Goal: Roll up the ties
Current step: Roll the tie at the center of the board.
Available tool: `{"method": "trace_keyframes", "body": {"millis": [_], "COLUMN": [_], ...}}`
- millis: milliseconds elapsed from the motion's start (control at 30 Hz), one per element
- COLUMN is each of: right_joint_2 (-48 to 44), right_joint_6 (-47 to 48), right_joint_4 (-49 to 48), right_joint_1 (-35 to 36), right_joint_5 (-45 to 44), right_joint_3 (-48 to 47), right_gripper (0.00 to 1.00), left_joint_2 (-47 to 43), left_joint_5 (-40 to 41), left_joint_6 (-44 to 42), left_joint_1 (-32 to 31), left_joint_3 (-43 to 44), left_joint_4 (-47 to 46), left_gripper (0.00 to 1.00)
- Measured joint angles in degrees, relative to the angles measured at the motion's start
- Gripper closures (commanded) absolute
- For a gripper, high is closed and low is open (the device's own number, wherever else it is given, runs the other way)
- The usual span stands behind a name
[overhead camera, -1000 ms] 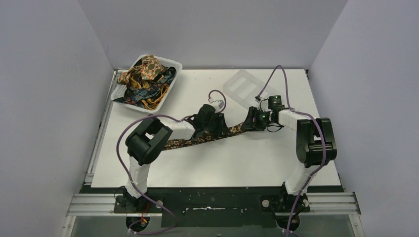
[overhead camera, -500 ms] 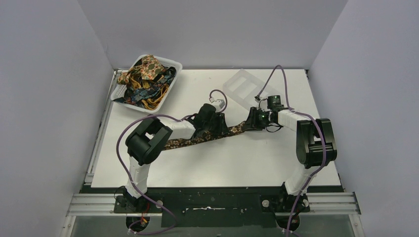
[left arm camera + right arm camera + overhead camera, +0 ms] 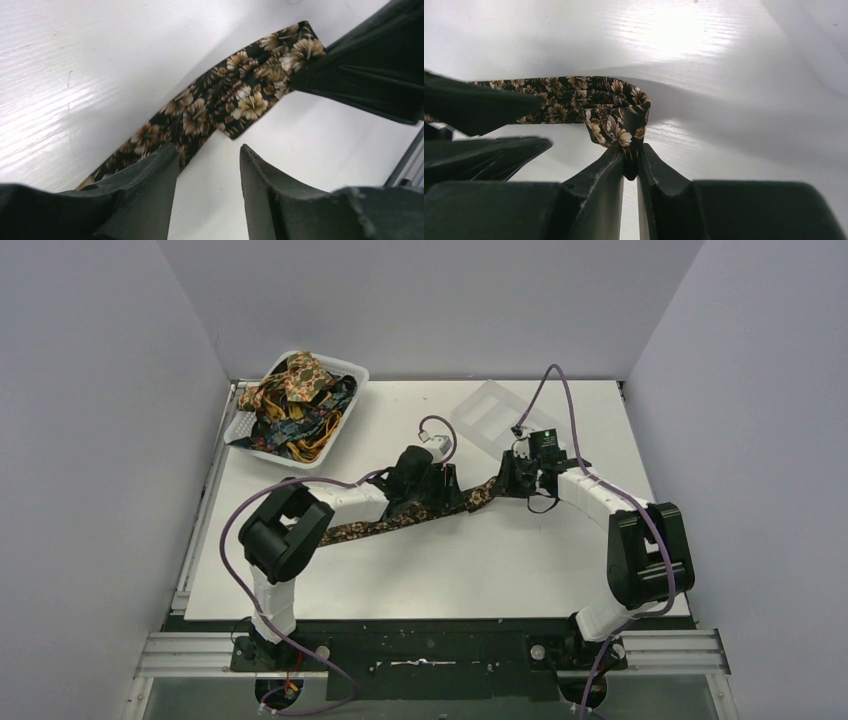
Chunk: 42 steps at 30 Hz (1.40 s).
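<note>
A dark brown floral tie (image 3: 372, 527) lies stretched across the middle of the table. My right gripper (image 3: 631, 150) is shut on its folded end (image 3: 619, 112) and holds it curled back over itself; it also shows in the top view (image 3: 505, 480). My left gripper (image 3: 207, 152) is open, one finger (image 3: 150, 175) above the tie (image 3: 210, 102), the other over bare table. In the top view it (image 3: 450, 498) sits just left of the right gripper. More ties (image 3: 295, 400) are piled in the white basket.
The white plastic basket (image 3: 350, 375) stands at the back left corner. A clear compartment tray (image 3: 490, 415) lies at the back, just behind the right gripper. Purple cables loop over both arms.
My right gripper has risen a little, folding the tie's end over. The right arm has turned slightly. The left gripper has shifted slightly back.
</note>
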State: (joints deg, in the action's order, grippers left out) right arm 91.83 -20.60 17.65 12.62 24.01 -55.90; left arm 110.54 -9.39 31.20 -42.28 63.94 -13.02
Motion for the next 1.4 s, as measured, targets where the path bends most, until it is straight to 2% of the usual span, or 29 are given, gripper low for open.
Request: {"method": "trace_keyframes", "body": {"millis": [200,433,633,833,1067,1400], "right_joint_2": [-1.4,-1.66,-4.87,-5.38,-3.96,3.39], "right_joint_6": [-2.75,-5.57,-5.95,-5.51,-5.44,-2.67], "right_joint_4": [1.33,4.61,8.72,11.41,14.64,15.87], "right_joint_1": [0.0,-1.03,-1.05,-0.17,7.82,20.09], "right_joint_5": [-3.06,-5.73,-13.46,-21.97,-34.29,-51.15], "right_joint_3": [-0.02,-0.44,-2.78,-6.12,-10.21,-14.43], "right_gripper": [0.82,0.83,0.83,0.83,0.84,0.85], "left_joint_2": [-8.81,-11.74,-14.99,-18.73,-21.05,-23.52], "left_joint_5": [0.42,0.72,1.27,1.25,0.83,-0.22], "left_joint_6": [0.0,-1.9,-3.23,-3.41,-3.1,-2.16], "left_joint_1": [0.98,3.45,3.8,4.92,6.47,8.13], "left_joint_3": [-5.86,-11.13,-15.87,-16.83,-18.29,-21.0], "left_joint_4": [-0.46,1.57,4.46,4.87,4.22,3.48], "left_gripper": [0.44,0.42,0.4,0.4,0.4,0.4]}}
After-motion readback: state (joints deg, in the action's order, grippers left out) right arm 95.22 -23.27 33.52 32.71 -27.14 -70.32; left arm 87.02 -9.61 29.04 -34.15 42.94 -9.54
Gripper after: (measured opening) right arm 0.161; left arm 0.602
